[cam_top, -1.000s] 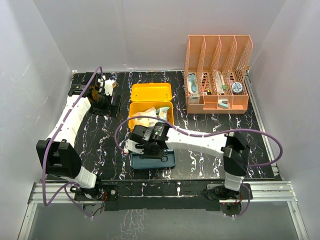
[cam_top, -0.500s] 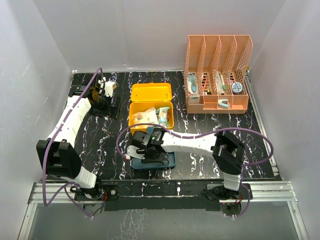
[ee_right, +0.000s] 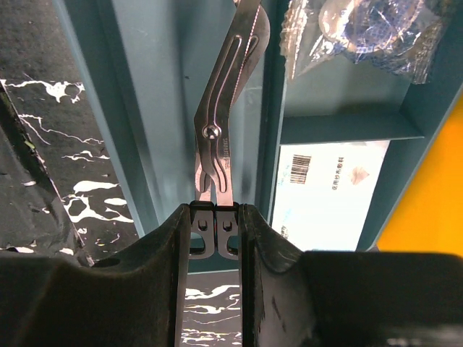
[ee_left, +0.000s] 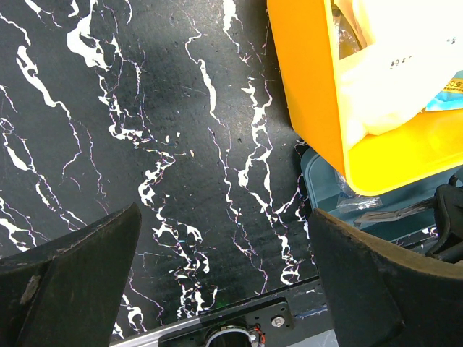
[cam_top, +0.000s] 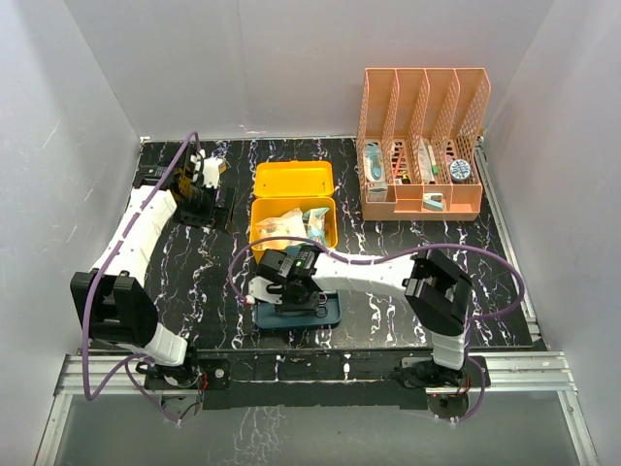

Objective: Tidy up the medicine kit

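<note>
The medicine kit (cam_top: 291,233) stands open mid-table, a yellow box with its lid (cam_top: 293,180) laid back and plastic packets (cam_top: 281,225) inside. Its teal insert tray (cam_top: 332,313) lies on the table just in front of the box. My right gripper (cam_top: 278,291) hangs low over the tray's left side. In the right wrist view it (ee_right: 215,231) is shut on the handles of metal scissors (ee_right: 221,144), whose blades point along a tray compartment (ee_right: 166,108). My left gripper (cam_top: 221,206) stands open left of the box, with nothing between its fingers (ee_left: 79,267).
An orange mesh file rack (cam_top: 422,146) with several small packages stands at the back right. In the tray lie a white barcoded packet (ee_right: 325,188) and a clear bag (ee_right: 362,29). White walls close in both sides and the back.
My right gripper has moved down and a little left with the scissors, from beside the box's front to low over the tray. The left arm has not moved.
</note>
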`<action>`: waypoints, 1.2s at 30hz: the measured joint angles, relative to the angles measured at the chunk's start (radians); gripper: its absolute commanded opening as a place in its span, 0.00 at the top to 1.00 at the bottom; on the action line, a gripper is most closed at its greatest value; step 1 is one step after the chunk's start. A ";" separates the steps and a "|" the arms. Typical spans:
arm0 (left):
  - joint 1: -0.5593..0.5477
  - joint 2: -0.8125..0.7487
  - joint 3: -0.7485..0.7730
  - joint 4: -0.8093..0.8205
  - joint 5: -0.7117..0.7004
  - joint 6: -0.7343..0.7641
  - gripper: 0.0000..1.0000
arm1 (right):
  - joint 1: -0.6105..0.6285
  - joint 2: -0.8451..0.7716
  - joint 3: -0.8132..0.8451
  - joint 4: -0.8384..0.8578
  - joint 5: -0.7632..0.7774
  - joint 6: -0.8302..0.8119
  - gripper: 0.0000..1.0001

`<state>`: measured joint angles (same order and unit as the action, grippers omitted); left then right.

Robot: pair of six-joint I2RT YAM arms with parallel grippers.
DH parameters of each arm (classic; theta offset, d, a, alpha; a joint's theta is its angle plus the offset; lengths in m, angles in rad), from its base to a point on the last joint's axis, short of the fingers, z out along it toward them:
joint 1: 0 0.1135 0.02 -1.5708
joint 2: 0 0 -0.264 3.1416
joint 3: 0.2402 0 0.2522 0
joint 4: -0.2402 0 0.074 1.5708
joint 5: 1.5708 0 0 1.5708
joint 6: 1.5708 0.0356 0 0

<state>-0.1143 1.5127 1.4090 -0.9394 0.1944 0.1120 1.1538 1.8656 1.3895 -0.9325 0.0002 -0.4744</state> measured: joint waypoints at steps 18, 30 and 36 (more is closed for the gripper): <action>0.000 0.000 0.000 -0.001 0.000 0.000 0.01 | -0.022 0.039 -0.010 0.011 -0.027 -0.010 1.00; 0.000 -0.002 -0.004 -0.003 0.000 0.004 0.01 | -0.022 0.039 -0.013 0.020 -0.021 0.009 0.66; 0.000 -0.004 -0.004 -0.003 -0.002 0.008 0.01 | -0.022 0.037 -0.022 0.039 -0.014 0.012 0.62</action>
<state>-0.1139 1.5089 1.4048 -0.9424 0.1928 0.1204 1.1320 1.9022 1.3678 -0.8932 -0.0143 -0.4622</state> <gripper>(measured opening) 0.986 0.366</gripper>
